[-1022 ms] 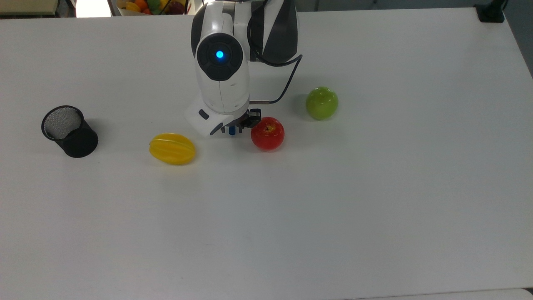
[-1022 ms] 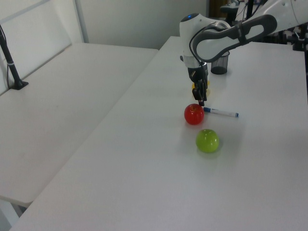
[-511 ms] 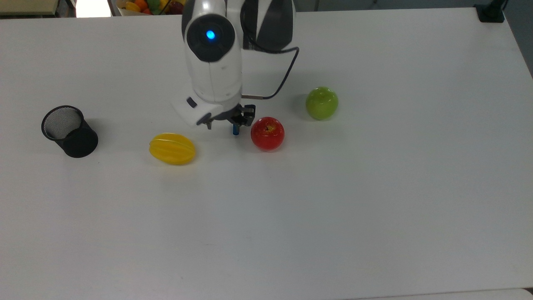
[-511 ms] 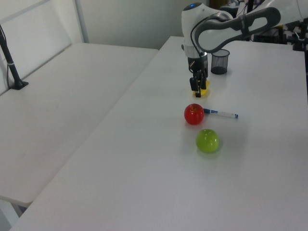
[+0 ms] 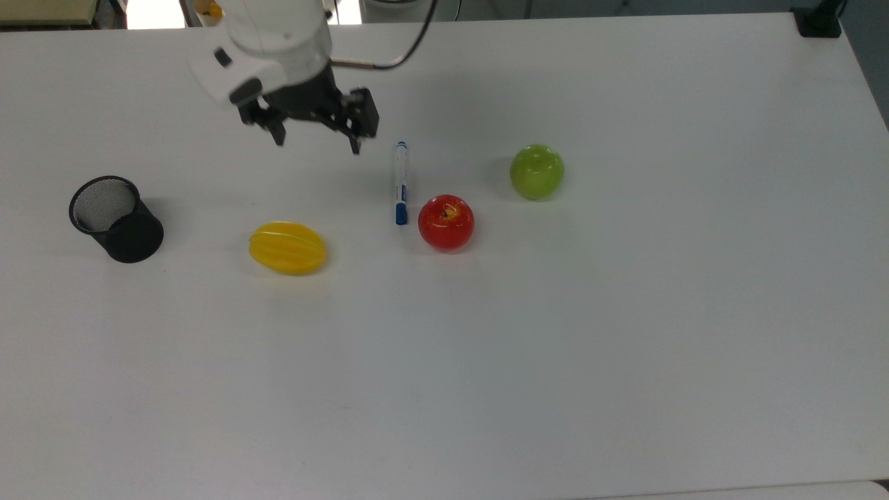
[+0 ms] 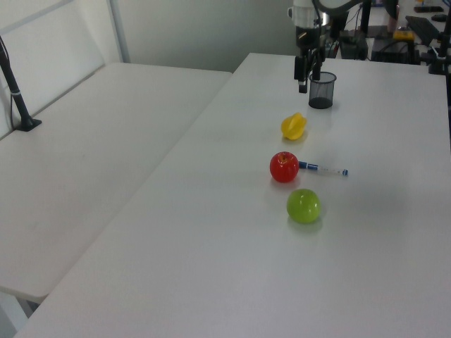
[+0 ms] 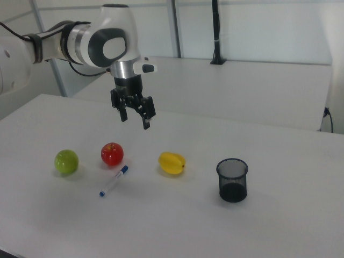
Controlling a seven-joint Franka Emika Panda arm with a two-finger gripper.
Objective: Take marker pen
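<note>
One marker pen (image 5: 401,182) (two apples (image 5: 446,222), one claw (image 5: 316,142)) lies flat.

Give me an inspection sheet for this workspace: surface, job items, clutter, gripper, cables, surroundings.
Surface: white table, bare apart from the items below.
Job items: marker pen lying flat, blue cap end beside the red apple; not held.
Clutter: green apple, yellow starfruit, black mesh cup standing upright.
Gripper: gripper open, holding nothing, raised above the table, toward the top view's left of the pen.
Cables: dark cable looping off the arm.
Surroundings: second white table; black post clamped to it.
</note>
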